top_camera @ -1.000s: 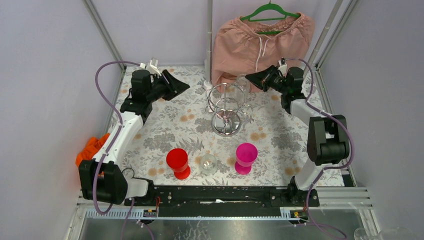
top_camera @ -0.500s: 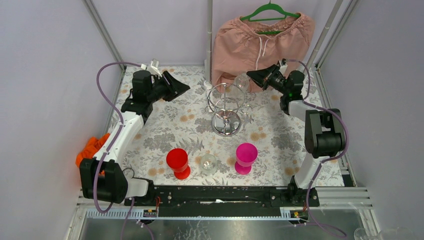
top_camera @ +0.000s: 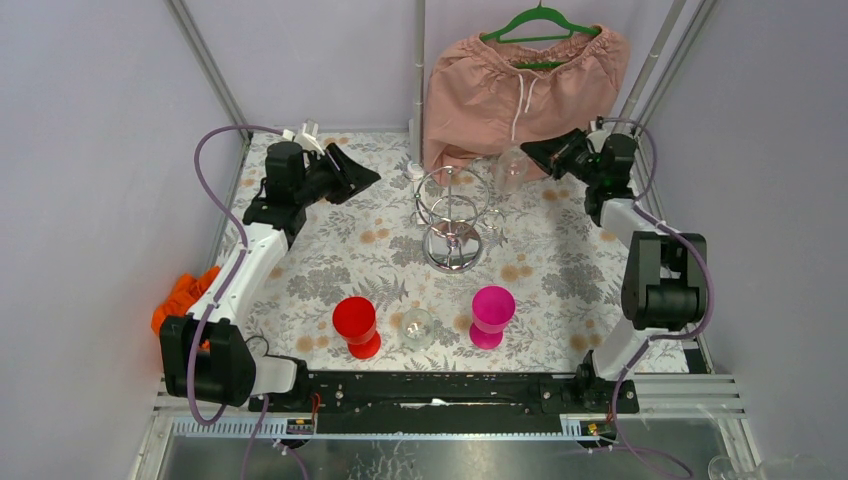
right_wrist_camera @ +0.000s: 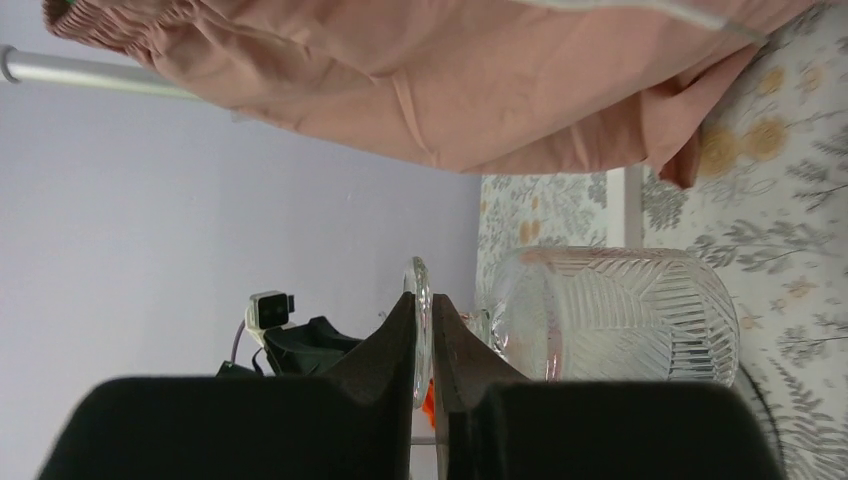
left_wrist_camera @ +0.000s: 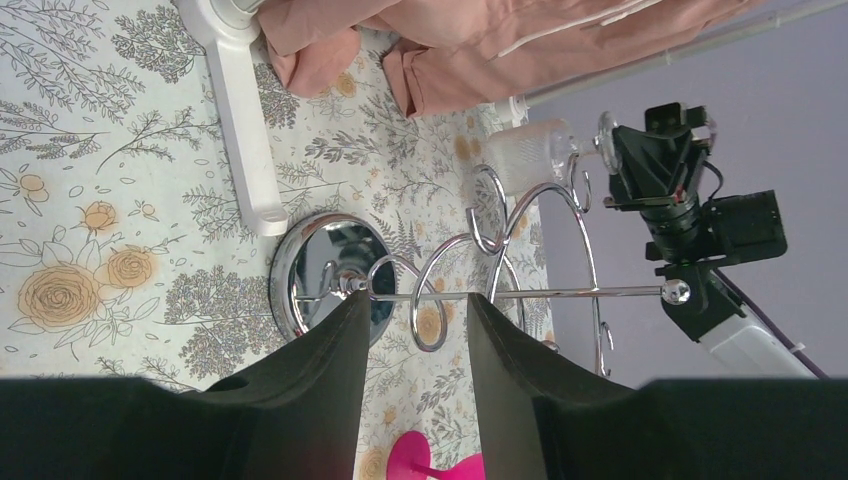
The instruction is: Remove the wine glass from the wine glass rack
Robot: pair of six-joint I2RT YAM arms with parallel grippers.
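The chrome wine glass rack (top_camera: 452, 208) stands at the table's middle back, with its round base, post and wire ring; it also shows in the left wrist view (left_wrist_camera: 470, 270). My right gripper (top_camera: 535, 156) is shut on the foot of a clear ribbed wine glass (top_camera: 511, 170), which hangs upside down in the air, to the right of the rack's ring and apart from it. In the right wrist view the fingers (right_wrist_camera: 400, 335) pinch the glass foot, with the bowl (right_wrist_camera: 620, 315) beside them. My left gripper (top_camera: 367, 177) is open and empty, held left of the rack.
A pink garment (top_camera: 525, 85) hangs on a green hanger at the back, by the grey frame pole (top_camera: 418, 70). A red cup (top_camera: 356, 325), a small clear glass (top_camera: 417, 326) and a magenta cup (top_camera: 491, 314) stand near the front. An orange cloth (top_camera: 180, 295) lies at the left edge.
My right gripper has moved to the right with the wine glass, carrying it away from the rack's ring. The left arm has stayed still.
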